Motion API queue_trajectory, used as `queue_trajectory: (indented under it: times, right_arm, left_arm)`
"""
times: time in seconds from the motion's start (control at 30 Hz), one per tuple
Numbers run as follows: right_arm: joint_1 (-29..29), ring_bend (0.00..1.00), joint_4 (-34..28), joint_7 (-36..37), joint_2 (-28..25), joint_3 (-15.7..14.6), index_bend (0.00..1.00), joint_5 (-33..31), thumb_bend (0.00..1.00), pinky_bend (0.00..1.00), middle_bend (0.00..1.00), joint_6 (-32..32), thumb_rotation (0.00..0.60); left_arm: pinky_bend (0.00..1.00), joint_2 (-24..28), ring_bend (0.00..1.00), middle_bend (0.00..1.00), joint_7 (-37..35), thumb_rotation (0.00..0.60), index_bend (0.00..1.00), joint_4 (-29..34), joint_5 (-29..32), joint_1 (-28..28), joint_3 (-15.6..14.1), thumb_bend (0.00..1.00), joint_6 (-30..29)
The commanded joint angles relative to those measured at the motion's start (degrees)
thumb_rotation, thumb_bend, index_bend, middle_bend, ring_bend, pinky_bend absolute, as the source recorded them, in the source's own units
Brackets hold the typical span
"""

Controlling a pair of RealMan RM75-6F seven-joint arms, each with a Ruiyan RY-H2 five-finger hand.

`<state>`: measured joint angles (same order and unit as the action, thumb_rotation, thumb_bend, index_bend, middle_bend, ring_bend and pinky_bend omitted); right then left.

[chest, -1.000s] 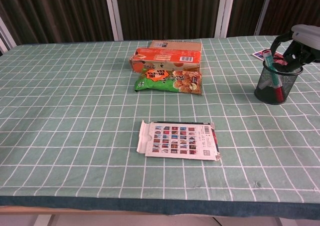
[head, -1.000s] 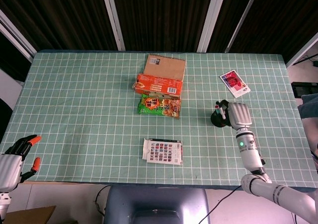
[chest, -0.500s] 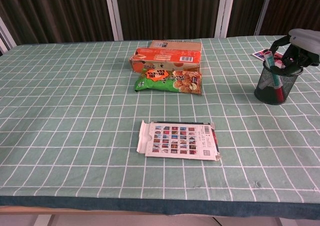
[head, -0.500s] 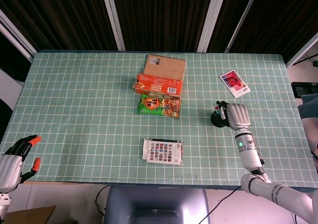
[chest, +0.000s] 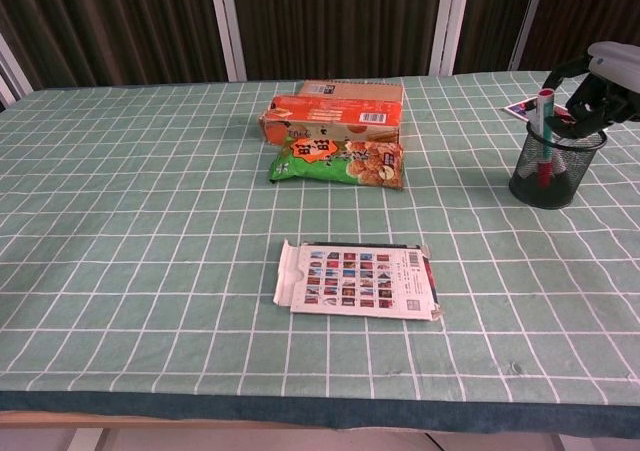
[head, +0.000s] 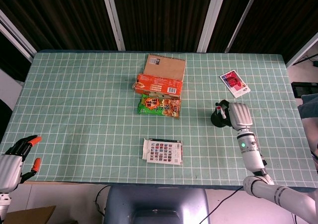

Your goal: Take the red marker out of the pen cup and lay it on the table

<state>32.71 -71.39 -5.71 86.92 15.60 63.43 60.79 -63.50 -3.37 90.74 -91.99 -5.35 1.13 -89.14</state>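
- Green gridded cloth covers the table (chest: pixel 150 221), dark slatted panels behind.
- Right hand (chest: pixel 605 81) hovers over the black mesh pen cup (chest: pixel 553 171), fingers curled at its rim.
- Red marker (chest: pixel 544 131) stands upright in the cup, just left of those fingers; whether they grip it, I cannot tell.
- Left hand (head: pixel 15 157) hangs off the table's near edge, orange-tipped fingers spread, holding nothing.
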Motion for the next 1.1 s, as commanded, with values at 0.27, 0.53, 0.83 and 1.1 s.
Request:
queue_trajectory:
  times: [0.27, 0.53, 0.83, 1.1]
  right_arm:
    - [-3.2, 1.0, -13.1, 4.5, -6.1, -1.2, 0.84, 8.9, 1.0, 1.0, 1.0, 7.3, 0.6]
    - [-5.6, 1.0, -24.9, -0.2, -10.8, -5.0, 0.84, 17.2, 1.0, 1.0, 1.0, 12.3, 0.6]
    - [-4.3, 1.0, -30.4, -16.2, -13.1, -8.1, 0.84, 9.9, 1.0, 1.0, 1.0, 5.1, 0.6]
    - [0.3, 1.0, -31.3, -37.2, -11.7, -8.1, 0.84, -10.0, 1.0, 1.0, 1.0, 0.9, 0.6]
  left_arm:
    - [0.39, 0.0, 0.18, 0.17, 0.1, 0.6, 0.22, 0.1, -0.1, 0.1, -0.1, 0.46, 0.0]
    - [0.39, 0.1, 0.18, 0.17, 0.2, 0.6, 0.22, 0.2, -0.3, 0.1, -0.2, 0.46, -0.1]
    - [0.39, 0.2, 0.18, 0.17, -0.5, 0.6, 0.22, 0.1, -0.5, 0.2, -0.2, 0.46, -0.3]
    - [0.39, 0.5, 0.19, 0.17, -0.8, 0.6, 0.22, 0.3, -0.4, 0.1, -0.3, 0.46, 0.0]
